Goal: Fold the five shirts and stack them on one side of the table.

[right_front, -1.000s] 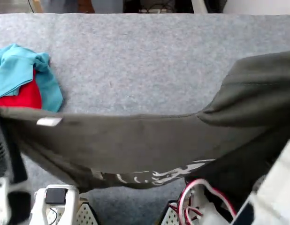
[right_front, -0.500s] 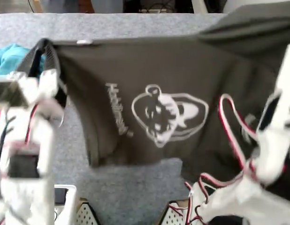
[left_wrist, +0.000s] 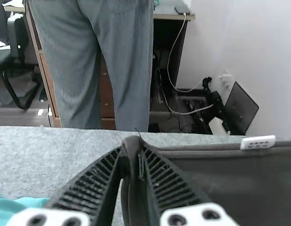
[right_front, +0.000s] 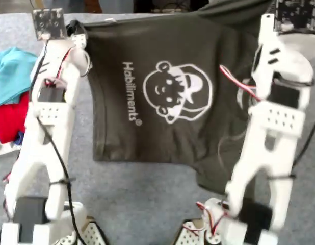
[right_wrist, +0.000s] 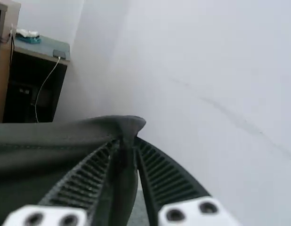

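Note:
A dark olive shirt (right_front: 167,97) with a white cartoon print hangs spread out above the grey table, held up by both arms. My left gripper (left_wrist: 131,155) is shut on one top corner of the dark olive shirt (left_wrist: 216,174), high at the back left in the high view (right_front: 76,28). My right gripper (right_wrist: 125,141) is shut on the other top corner of the dark olive shirt (right_wrist: 46,141), out of sight beyond the top right of the high view. The shirt's lower edge rests on the table, with one side reaching nearer the front by the right arm.
A heap of a teal shirt (right_front: 12,76) and a red shirt (right_front: 9,115) lies at the table's left edge. The grey felt table (right_front: 142,194) shows below the hanging shirt. Both arm bases stand at the front edge. A person's legs (left_wrist: 93,61) stand behind the table.
Both arms have lowered the dark shirt from high over the front of the table toward the back. It now hangs spread with its print showing.

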`<state>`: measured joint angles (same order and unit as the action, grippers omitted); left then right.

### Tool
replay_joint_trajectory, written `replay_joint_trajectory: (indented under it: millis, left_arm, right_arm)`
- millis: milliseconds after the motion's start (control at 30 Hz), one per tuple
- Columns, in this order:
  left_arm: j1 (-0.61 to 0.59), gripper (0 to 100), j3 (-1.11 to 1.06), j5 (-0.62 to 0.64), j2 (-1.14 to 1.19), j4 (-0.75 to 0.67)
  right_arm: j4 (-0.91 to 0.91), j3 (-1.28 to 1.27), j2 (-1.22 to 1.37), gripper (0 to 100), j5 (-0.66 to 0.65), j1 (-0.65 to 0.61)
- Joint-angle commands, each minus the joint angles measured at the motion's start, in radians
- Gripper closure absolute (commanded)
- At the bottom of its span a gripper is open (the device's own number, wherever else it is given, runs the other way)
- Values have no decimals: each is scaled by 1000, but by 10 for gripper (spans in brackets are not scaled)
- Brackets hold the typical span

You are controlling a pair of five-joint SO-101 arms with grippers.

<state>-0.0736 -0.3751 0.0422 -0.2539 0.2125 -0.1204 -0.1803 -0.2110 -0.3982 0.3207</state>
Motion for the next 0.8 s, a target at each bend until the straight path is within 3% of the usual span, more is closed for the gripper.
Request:
replay_joint_trajectory:
  millis: [0, 300, 500, 633, 767]
  left_arm:
    - [-2, 971, 76, -6, 34, -25]
    - [-5, 971, 76, -6, 184, -20]
    - [22, 971, 74, -8, 226, 137]
    - [31, 971, 85, -8, 222, 285]
    - [30, 971, 65, -15, 140, 442]
  right_arm:
    - [46, 120, 156, 986, -8, 6]
    - [-160, 237, 344, 986, -8, -18]
    - [-327, 239, 318, 986, -14, -17]
    - [-555, 234, 246, 986, -18, -20]
    - [-767, 231, 159, 986, -163, -17]
